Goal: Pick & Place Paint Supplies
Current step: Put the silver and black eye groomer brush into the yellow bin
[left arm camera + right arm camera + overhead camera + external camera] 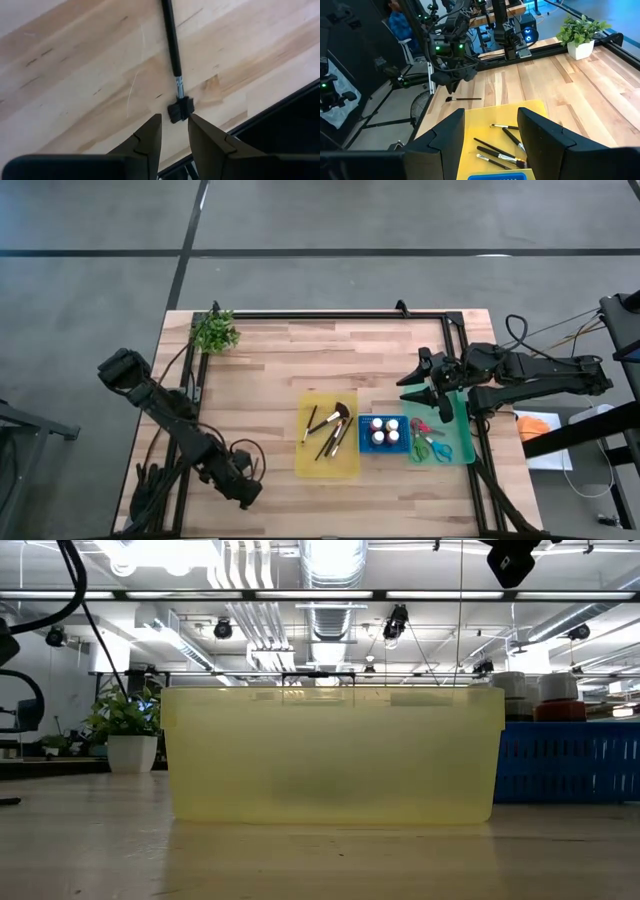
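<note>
A thin black-handled paintbrush [175,60] with a silver ferrule and a short dark flat tip lies on the bare wooden table [270,360] near the table's lower-left corner in the high view, roughly at 8 o'clock from the yellow tray [327,460]. In the left wrist view its bristle end sits just ahead of the gap between the left gripper [174,131], whose fingers stand slightly apart and hold nothing; the brush tip is close to the fingertips but not between them. In the high view this brush is hidden by the left arm. More brushes [330,430], one with a fan head, lie in the yellow tray; small paint bottles [384,431] stand in the blue tray [365,442] at its 3 o'clock, and scissors [430,442] lie in the green tray [460,452] further on. The right gripper [428,390] hovers at 12 o'clock of the green tray, fingers parted and empty. The low view shows mostly the yellow tray's wall, its contents hidden. A potted plant [215,332] stands at the table's far-left corner.
</note>
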{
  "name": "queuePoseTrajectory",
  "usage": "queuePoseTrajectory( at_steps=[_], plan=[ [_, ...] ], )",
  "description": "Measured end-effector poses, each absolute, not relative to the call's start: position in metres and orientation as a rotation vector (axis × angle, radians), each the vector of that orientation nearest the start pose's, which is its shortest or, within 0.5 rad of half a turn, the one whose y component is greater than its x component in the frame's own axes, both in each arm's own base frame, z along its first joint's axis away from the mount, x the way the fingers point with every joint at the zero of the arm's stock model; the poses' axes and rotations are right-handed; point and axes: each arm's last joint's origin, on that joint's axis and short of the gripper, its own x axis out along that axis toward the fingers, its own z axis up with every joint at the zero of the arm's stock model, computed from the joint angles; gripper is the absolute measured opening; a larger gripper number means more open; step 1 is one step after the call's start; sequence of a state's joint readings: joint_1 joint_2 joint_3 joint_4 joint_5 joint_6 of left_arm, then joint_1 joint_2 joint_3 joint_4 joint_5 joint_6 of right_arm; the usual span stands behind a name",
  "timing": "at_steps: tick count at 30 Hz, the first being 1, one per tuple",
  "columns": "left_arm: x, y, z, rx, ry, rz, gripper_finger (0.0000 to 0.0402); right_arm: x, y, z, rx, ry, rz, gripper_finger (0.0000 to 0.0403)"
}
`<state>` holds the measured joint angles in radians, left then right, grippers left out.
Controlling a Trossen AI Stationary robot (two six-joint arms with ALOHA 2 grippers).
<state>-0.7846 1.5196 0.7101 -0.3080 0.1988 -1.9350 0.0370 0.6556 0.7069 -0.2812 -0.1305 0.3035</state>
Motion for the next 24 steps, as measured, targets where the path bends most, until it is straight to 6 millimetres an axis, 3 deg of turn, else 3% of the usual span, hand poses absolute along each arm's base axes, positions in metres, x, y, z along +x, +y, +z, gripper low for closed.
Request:
queuePoseTrajectory(
  at_steps=[24],
  plan=[
    [0.188,-0.205,0.122,-1.252,1.515,0.433,0.0104,0.146,0.009,0.313,0.299,0.264,0.129,0.018]
  ],
)
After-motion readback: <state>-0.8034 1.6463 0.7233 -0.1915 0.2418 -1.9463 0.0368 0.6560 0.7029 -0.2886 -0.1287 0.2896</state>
